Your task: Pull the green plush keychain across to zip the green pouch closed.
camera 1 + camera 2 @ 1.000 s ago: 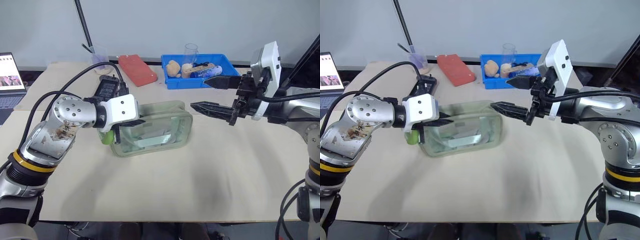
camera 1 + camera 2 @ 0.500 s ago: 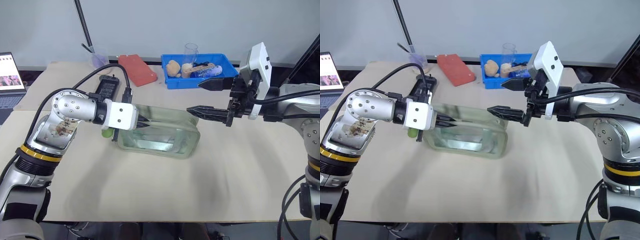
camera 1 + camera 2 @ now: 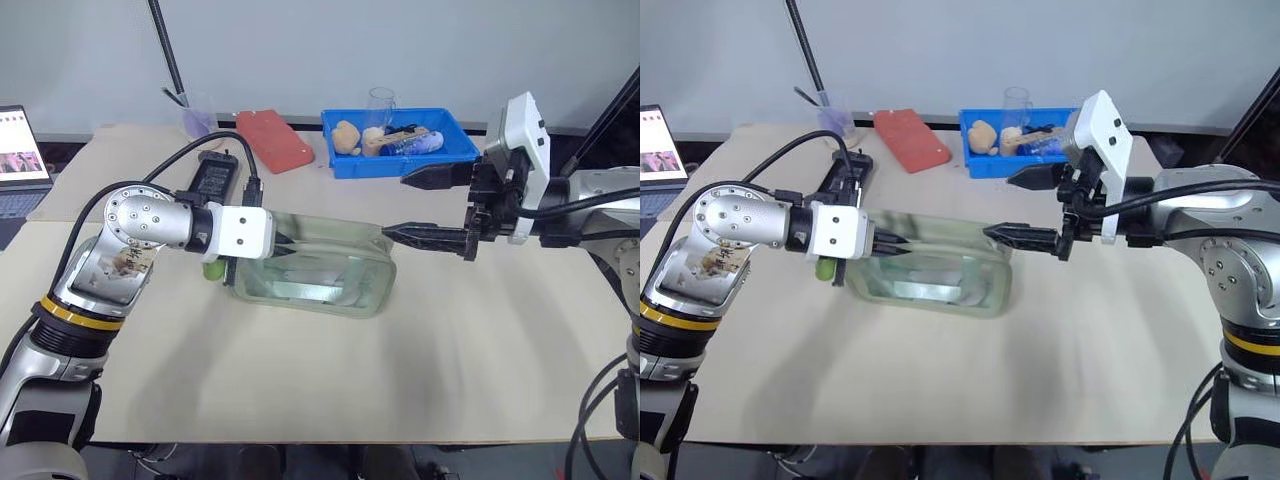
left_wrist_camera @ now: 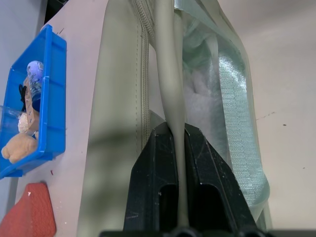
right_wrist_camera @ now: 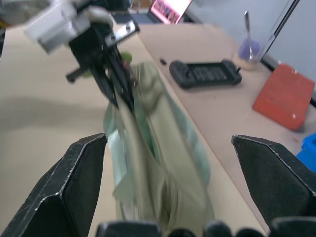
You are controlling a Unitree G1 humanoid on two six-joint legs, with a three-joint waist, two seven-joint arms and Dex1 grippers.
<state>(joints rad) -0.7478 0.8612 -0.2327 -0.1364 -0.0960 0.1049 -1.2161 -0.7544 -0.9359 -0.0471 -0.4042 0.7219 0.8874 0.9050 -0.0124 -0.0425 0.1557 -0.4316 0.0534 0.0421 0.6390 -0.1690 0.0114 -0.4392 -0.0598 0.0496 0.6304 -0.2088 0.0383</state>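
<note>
Table (image 3: 330,380) under my arms. Green pouch (image 3: 320,275) lies mid-table, before blue bin (image 3: 345,160). My left gripper (image 4: 173,143) pinched tight on pouch's top edge. My right gripper (image 5: 168,163) spread wide, empty, at pouch's right end. Green plush keychain (image 3: 212,268) at pouch's left end.

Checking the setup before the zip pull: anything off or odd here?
Yes. The left claw is shut on the top edge of the green pouch, not on the green plush keychain, which hangs free at the pouch's left end. The right claw stands open at the pouch's right end, gripping nothing.
</note>
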